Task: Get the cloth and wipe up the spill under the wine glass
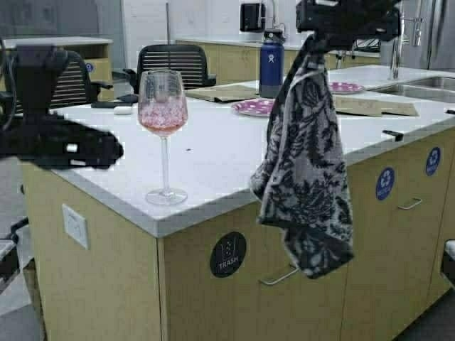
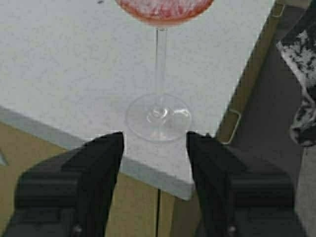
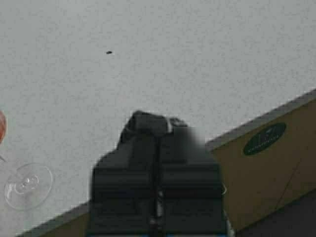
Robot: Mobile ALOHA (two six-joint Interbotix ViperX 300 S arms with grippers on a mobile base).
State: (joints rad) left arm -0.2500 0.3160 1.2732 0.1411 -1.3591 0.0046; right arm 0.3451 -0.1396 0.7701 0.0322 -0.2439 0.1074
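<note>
Two grippers: right gripper clamped on limp black-and-white floral cloth hanging high off white counter's near edge, left gripper spread wide, empty, left of tall clear stemmed wine glass at near corner.

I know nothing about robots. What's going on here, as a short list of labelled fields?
Left end effector: open, off the counter's corner, aimed at the glass's foot
Right end effector: shut on the cloth, raised above the counter
Cloth: hanging limp past the counter's front edge
Wine glass: upright near the corner, pinkish liquid in the bowl
Counter: white top
Behind: blue bottle, purple plate
</note>
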